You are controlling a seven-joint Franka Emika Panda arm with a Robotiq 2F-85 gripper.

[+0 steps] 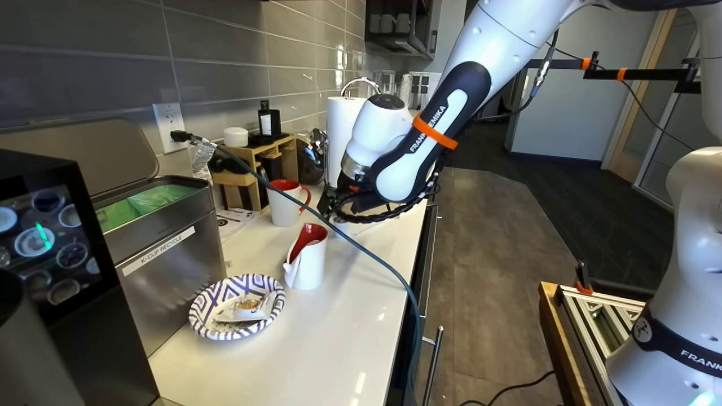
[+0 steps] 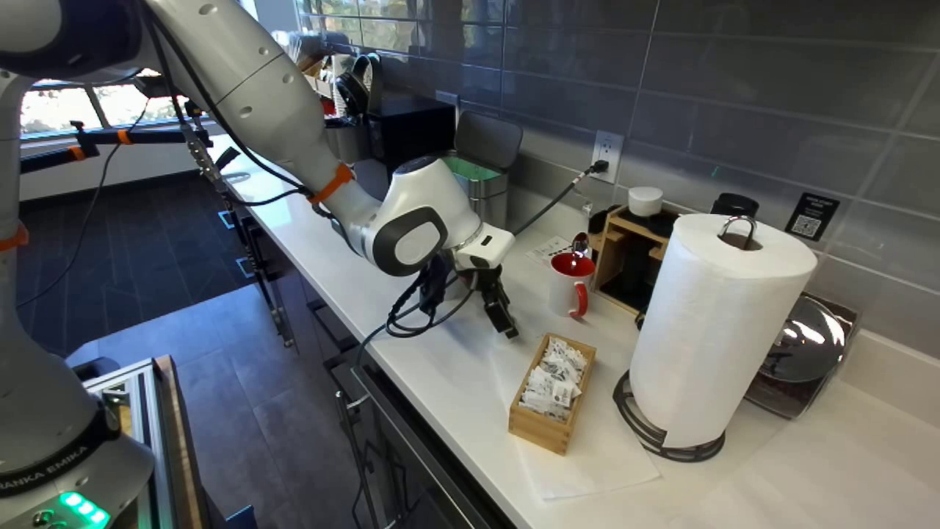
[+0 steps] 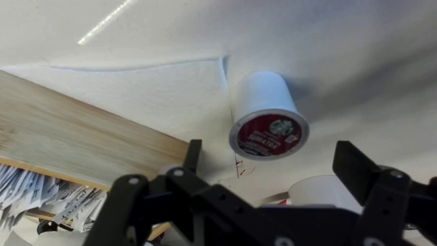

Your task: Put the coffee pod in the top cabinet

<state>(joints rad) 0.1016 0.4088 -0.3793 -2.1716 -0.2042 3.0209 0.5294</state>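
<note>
Free counter (image 3: 341, 65) beside coffee pod (image 3: 269, 118); wooden box (image 3: 85, 133), mug (image 2: 564, 291) near

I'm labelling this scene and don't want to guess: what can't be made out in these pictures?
Top cabinet: its top is cut off by the upper edge of an exterior view.
Coffee pod: the fine print around "SUMATRA" is too small and blurred in the wrist view.
White vessel: partly hidden by the gripper in the wrist view.
Sachets: their wording is too small in an exterior view.

an exterior view crops the top cabinet (image 1: 418, 40) – the wrist view, the wooden box (image 3: 85, 126).
</note>
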